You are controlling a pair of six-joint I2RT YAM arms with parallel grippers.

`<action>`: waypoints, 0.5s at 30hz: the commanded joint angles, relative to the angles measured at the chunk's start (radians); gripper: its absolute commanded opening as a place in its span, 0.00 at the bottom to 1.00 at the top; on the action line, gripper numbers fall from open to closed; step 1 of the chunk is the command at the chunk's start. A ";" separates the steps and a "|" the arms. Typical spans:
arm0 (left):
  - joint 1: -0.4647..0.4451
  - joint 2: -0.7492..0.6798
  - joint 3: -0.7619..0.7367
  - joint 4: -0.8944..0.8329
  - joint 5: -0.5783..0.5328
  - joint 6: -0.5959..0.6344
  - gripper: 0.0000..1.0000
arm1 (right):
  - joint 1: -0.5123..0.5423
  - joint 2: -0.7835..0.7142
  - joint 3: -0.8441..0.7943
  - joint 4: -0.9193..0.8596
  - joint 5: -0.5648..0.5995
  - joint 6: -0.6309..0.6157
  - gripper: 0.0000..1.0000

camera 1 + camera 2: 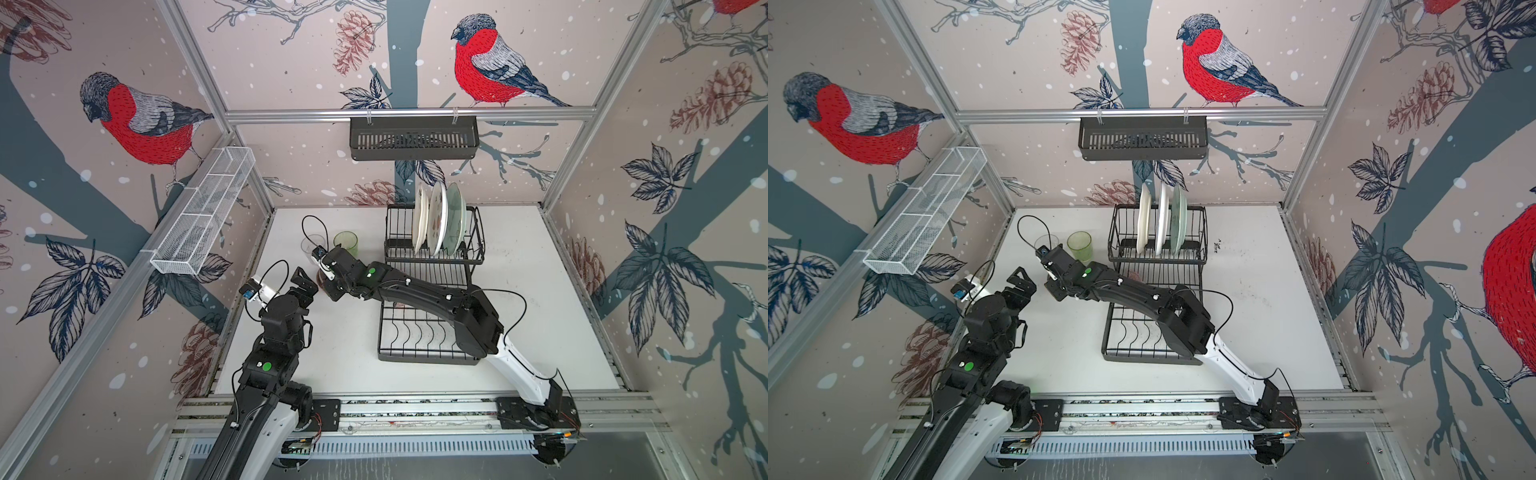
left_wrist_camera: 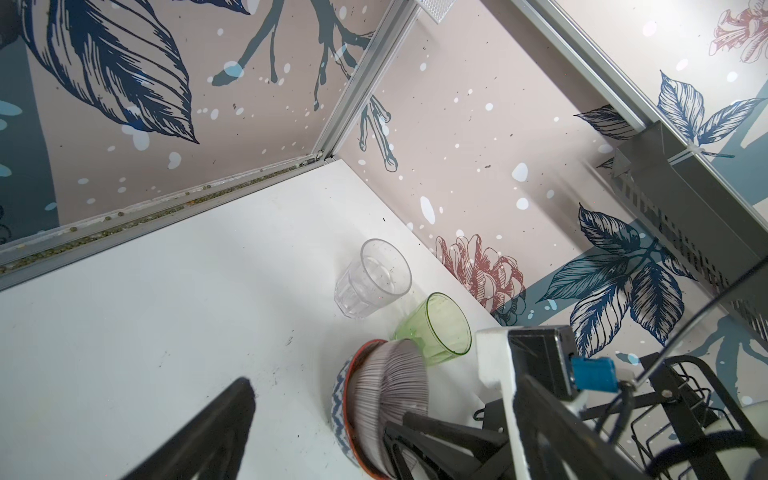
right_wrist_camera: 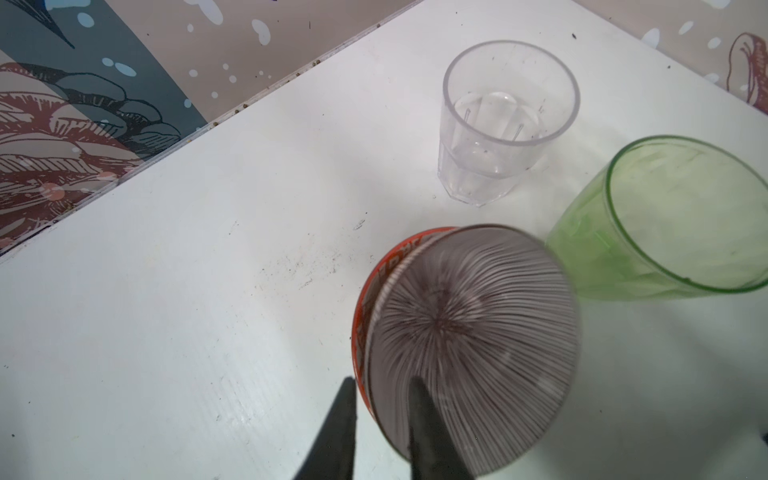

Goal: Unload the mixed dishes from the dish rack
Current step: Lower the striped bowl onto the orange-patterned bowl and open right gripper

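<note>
Left fingers [image 2: 216, 432] released. Right fingers [image 3: 424, 432] are straddling striped bowl [image 3: 478, 332], grip unclear; slipping may topple green tumbler [image 3: 673, 216] at one o'clock.

Black arms [image 1: 415, 291], white base links [image 1: 519, 365], green dot stickers [image 1: 371, 273], looping black cables [image 1: 505, 291]

Striped bowl [image 3: 473, 332] blurred; green tumbler [image 3: 665, 224] cut off by frame edge

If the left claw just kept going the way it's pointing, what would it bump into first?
Probably the stacked bowls, sitting right ahead of the open left gripper, with the right gripper at their rim. Depth is hard to judge; the green tumbler stands just beyond them.
</note>
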 commanded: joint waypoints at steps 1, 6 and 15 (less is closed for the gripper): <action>0.002 -0.005 0.003 -0.002 0.000 0.010 0.97 | 0.005 0.011 0.012 0.006 -0.004 -0.001 0.35; 0.002 -0.015 0.000 -0.003 -0.003 0.009 0.97 | 0.000 0.007 0.013 0.003 -0.016 0.005 0.37; 0.002 -0.028 0.000 0.010 0.024 0.017 0.97 | -0.030 -0.037 -0.022 0.009 -0.009 0.048 0.47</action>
